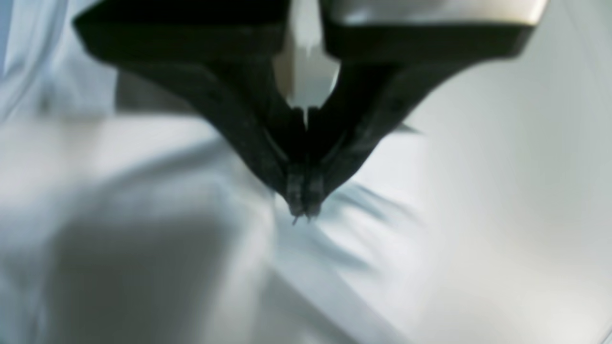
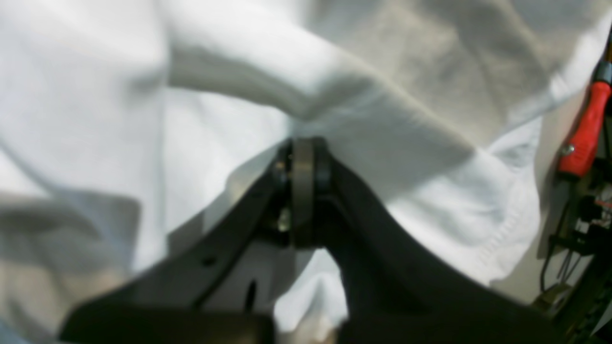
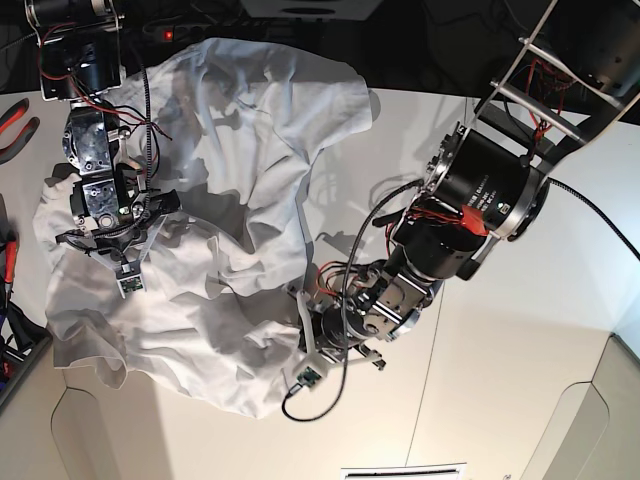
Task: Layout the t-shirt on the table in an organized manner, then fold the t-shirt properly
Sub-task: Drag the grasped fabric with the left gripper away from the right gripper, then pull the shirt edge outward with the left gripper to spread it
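On the table (image 3: 500, 330), the t-shirt (image 3: 230, 200) lay as a crumpled white heap toward the right arm's side, not yet spread flat; sleeves and hem could not be sorted out from the base view.

Left gripper (image 1: 302, 210): jaws fully closed, tips meeting in a point. Creases in the cloth fanned out from just below the tips, which suggests a thin pinch of fabric was caught there; the wrist view was too blurred to confirm. Bare tabletop showed off to one side of the jaws, shirt to the other, so this arm was working at the garment's edge, probably so that an edge could be drawn outward.

Right gripper (image 2: 302, 157): jaws closed hard together, with a fold of the t-shirt bunched directly ahead of and over the tips. A stitched hem ran off to one side of the jaws. Grip looked like a pinch on a raised ridge of fabric. A red-handled tool (image 2: 585, 129) sat at the frame edge, close beside the cloth.

Judgement: two closed pinches, well apart on opposite sides of the heap, fit a spreading step, each arm holding a point so the shirt could be tensioned between them. Layout incomplete; folding not begun.
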